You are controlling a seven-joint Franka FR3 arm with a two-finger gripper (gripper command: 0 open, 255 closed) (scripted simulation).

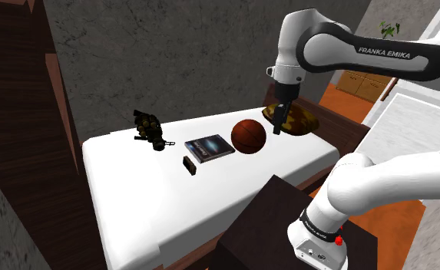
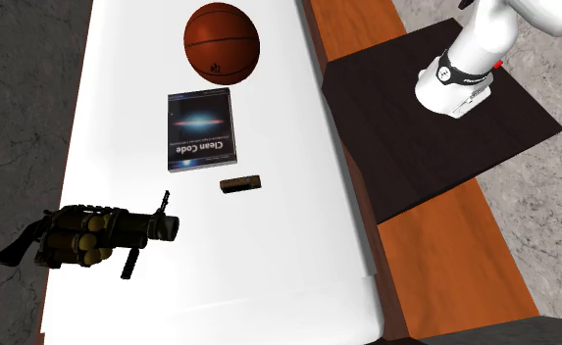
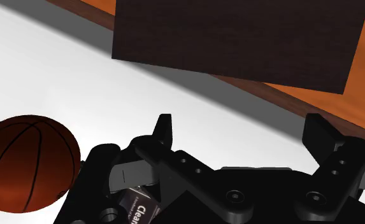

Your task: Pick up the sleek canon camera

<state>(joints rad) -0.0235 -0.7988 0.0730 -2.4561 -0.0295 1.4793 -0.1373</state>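
The camera [image 1: 189,164] is a small, flat, dark brown block lying on the white table [image 1: 149,199] in front of a dark book. The second exterior view shows the camera [image 2: 239,183] just below the book [image 2: 201,128]. My black gripper [image 1: 280,123] hangs in the air well to the shoulder view's right of it, beyond the basketball [image 1: 249,136]. Seen from the wrist, the gripper [image 3: 241,130] is open with only white table between its fingers [image 3: 164,127]. Nothing is held.
A black, gun-like object [image 1: 149,129] lies at the table's far-left end [image 2: 87,235]. The book [image 1: 210,146] and basketball [image 2: 222,41] sit between it and the gripper. A brown-yellow object [image 1: 302,121] lies behind the gripper. The dark stand [image 2: 435,118] borders the table.
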